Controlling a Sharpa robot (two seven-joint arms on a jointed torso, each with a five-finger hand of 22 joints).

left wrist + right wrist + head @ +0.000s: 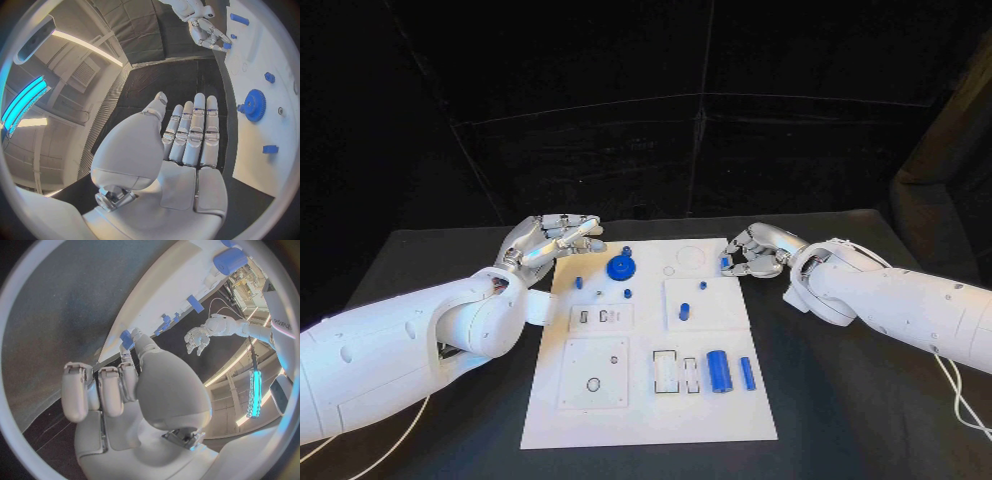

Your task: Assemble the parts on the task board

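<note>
right hand (750,254): pinching a small blue part (127,339) at the task board (646,420) far-right edge
left hand (187,135): fingers straight, empty, beside blue gear (622,268)

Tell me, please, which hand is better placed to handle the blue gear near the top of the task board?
Left, probably. The left hand hovers open at the task board edge right beside the blue gear, while the right hand pinches a small blue part at the far edge.
</note>
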